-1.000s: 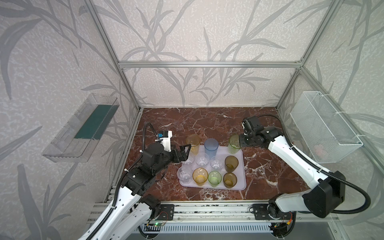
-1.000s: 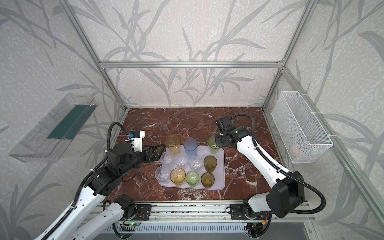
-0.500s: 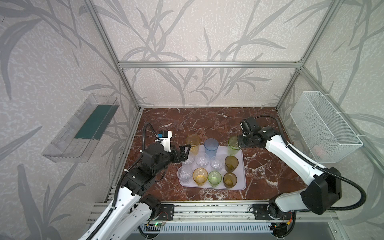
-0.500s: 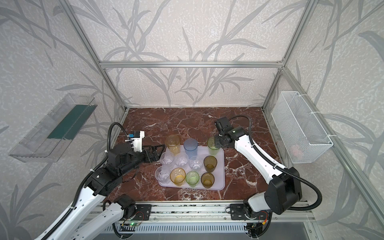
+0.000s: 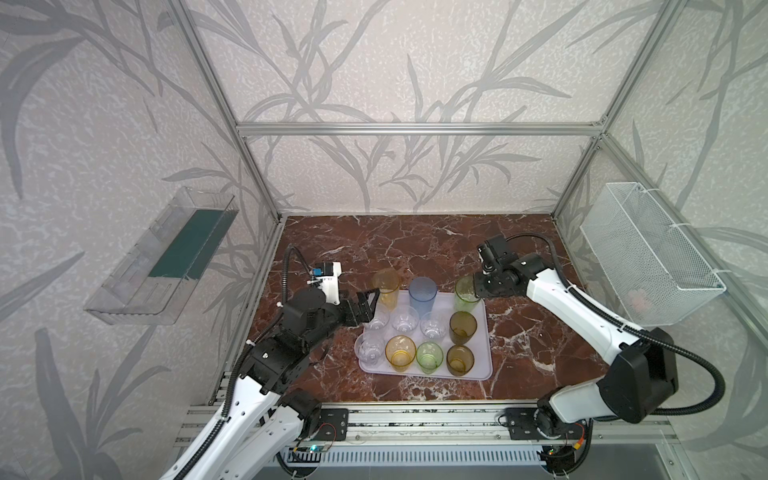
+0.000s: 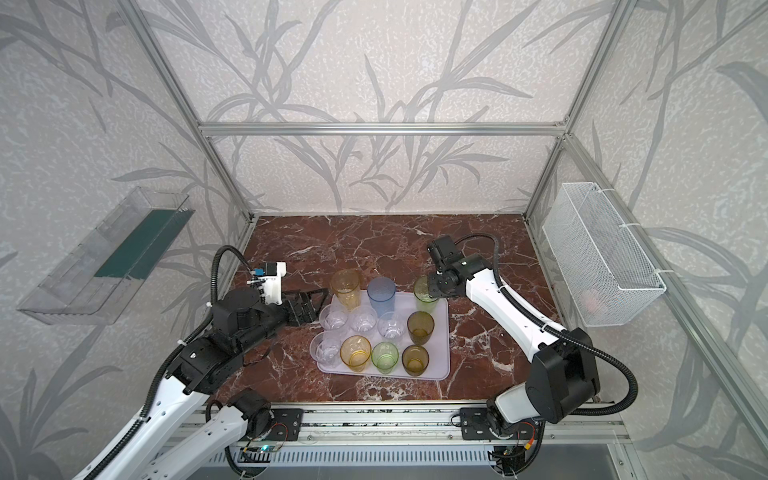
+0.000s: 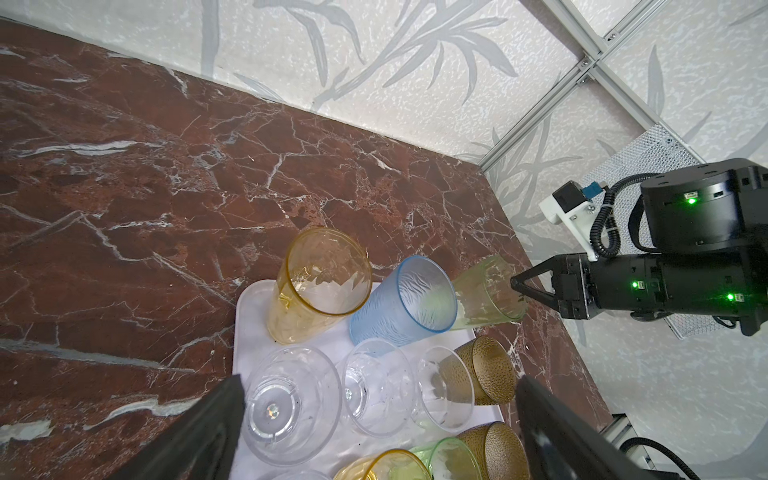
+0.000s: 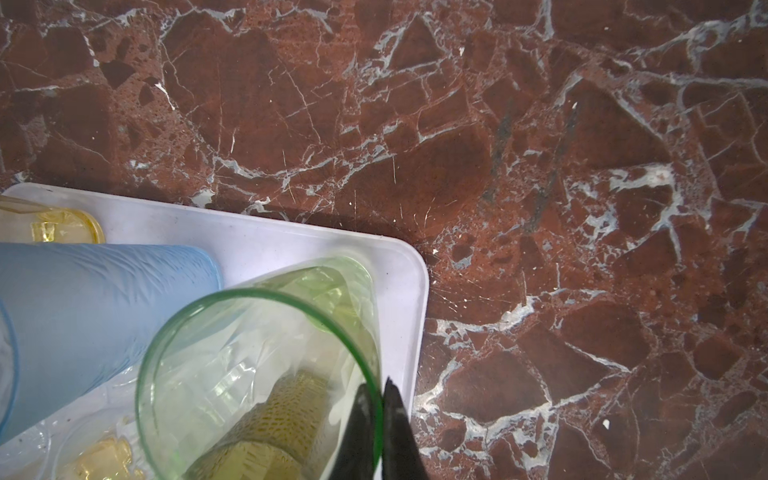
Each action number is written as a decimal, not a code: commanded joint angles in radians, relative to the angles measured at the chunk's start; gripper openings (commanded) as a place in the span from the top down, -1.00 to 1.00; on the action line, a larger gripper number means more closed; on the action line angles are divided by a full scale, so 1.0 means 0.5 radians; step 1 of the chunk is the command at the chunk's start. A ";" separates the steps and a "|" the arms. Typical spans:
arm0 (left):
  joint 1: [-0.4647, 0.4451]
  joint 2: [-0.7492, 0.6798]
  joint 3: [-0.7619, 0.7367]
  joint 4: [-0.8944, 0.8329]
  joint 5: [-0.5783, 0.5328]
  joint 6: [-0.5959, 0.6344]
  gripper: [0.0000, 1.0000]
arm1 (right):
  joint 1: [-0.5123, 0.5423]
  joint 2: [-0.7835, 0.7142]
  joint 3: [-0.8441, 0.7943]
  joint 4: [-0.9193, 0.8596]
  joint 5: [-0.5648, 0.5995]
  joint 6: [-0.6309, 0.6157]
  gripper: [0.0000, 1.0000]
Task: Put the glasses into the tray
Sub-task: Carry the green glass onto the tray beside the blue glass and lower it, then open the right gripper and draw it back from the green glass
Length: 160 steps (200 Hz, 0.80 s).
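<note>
Nearest the camera, before a red-brown marble tabletop [image 5: 415, 245], a metal rail [image 5: 415, 419] carries both arm bases. Just beyond it lies a flat pale lavender rectangular plastic tray [image 5: 482, 365], holding glasses in three rows.

Closest row, left to right: a short clear faceted glass [image 5: 369, 351] at the tray's left edge, a short amber glass [image 5: 400, 353], a short green glass [image 5: 429, 357] and a short olive-brown textured glass [image 5: 460, 361].

Middle row: three more short clear glasses [image 5: 405, 321] and a second olive-brown glass [image 5: 462, 327]. Beside this row, left of the tray, the left gripper [image 5: 365, 307] hovers with jaws spread wide, grasping nothing, a clear glass just ahead of its fingers [image 7: 199, 432].

Farthest row: a tall amber glass [image 5: 386, 286], a tall blue-grey frosted glass [image 5: 422, 293], and a tall green glass [image 5: 465, 301] over the far right corner. The right gripper [image 8: 377, 384] is clenched on this green glass's rim, one finger inside, one outside. Whether its base rests on the tray is unclear.

On the side walls hang a clear plastic bin [image 5: 166, 266], left, and a white wire mesh basket [image 5: 648, 257], right.
</note>
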 commanded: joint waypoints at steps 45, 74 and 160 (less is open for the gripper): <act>-0.005 -0.026 -0.028 -0.022 -0.040 -0.001 -0.99 | 0.006 0.060 -0.013 0.042 -0.019 0.027 0.96; -0.005 -0.032 -0.032 -0.028 -0.045 -0.001 -0.99 | 0.005 0.084 -0.011 0.045 -0.037 0.029 0.89; -0.004 -0.048 -0.035 -0.036 -0.071 -0.003 -0.99 | 0.006 0.073 -0.017 0.045 -0.042 0.027 0.45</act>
